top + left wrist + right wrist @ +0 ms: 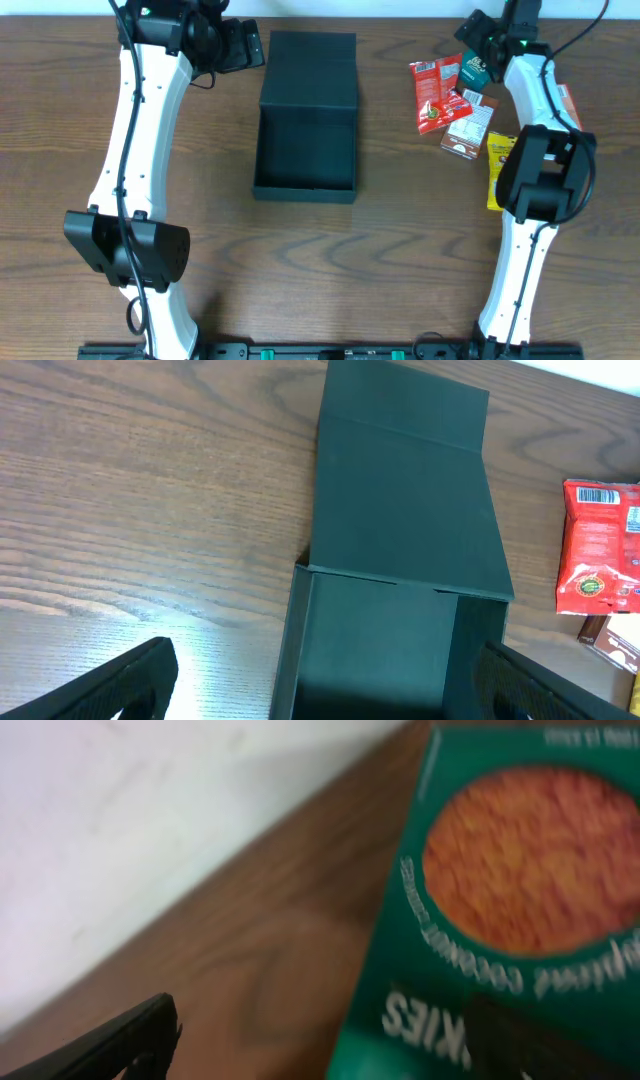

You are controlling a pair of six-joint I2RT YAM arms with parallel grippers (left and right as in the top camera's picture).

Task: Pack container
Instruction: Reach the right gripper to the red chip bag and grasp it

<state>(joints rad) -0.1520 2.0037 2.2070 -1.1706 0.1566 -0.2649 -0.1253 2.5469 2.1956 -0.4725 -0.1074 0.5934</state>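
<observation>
The container (305, 150) is a dark teal-black box in the middle of the table, open and empty, with its flap lid (310, 55) lying back. In the left wrist view the container (400, 560) fills the middle. My left gripper (250, 45) is open beside the lid's left edge, and its fingers (325, 700) are well above the box's walls. My right gripper (478, 35) is open at the far right, over a green cookie packet (473, 68). In the blurred right wrist view the cookie packet (500, 910) lies under the right finger of that gripper (320, 1050).
Snacks lie right of the box: a red packet (432, 95), also in the left wrist view (598, 545), a small red and white carton (468, 128), and a yellow packet (497, 160) by the right arm. The table's far edge is close behind the right gripper.
</observation>
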